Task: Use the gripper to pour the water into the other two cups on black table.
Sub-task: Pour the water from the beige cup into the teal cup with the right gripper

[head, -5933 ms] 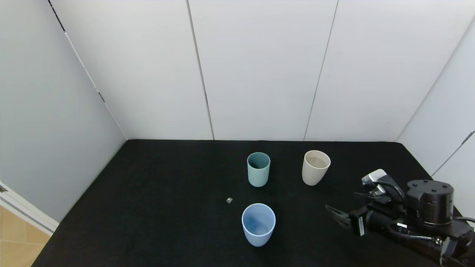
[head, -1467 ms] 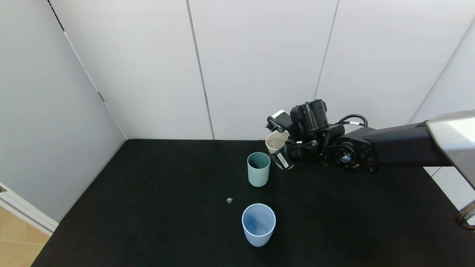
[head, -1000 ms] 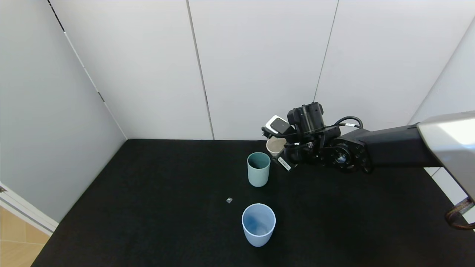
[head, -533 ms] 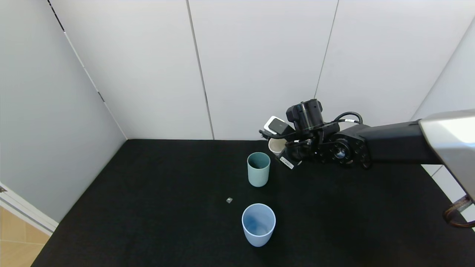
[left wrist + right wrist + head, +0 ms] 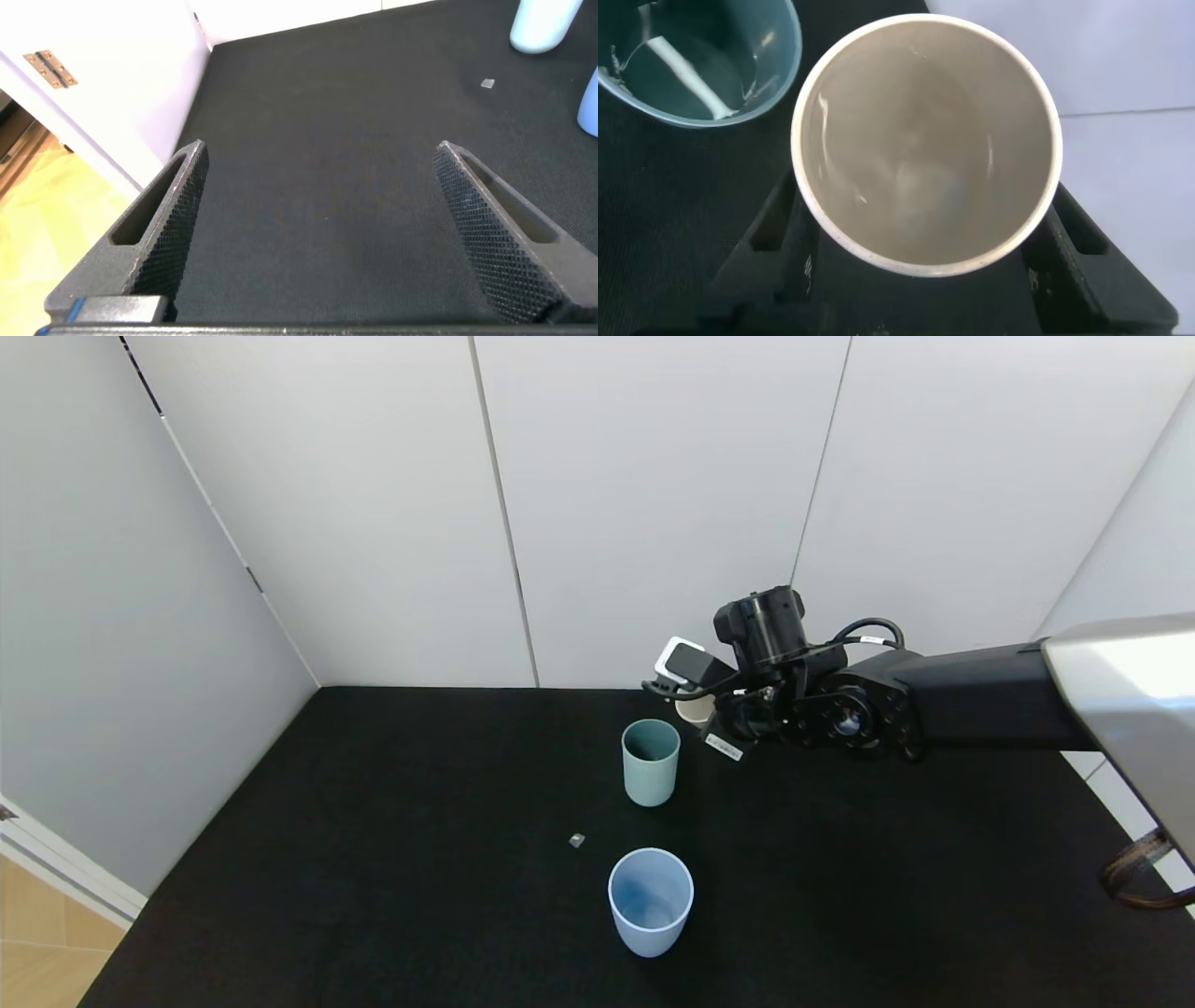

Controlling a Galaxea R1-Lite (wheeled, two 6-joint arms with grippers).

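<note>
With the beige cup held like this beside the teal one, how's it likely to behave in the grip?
The beige cup, clamped by the right gripper, looks rigid, so probably won't crush. Its smooth tapered wall may slip downward. Water inside adds sloshing weight near the teal cup.

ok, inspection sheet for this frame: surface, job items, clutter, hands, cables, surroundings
Surface: black table, matte, no spill seen.
Job's things: teal cup upright, a pale reflection inside it in the right wrist view; pale blue cup upright, nearer the robot; beige cup tilted, water inside.
Clutter: small grey scrap left of the two standing cups.
Hands: right hand shut on the beige cup beside the teal cup; left hand open, over bare table.
Cables: black cable looped on the right wrist.
Surroundings: white wall panels; wood floor at left.
</note>
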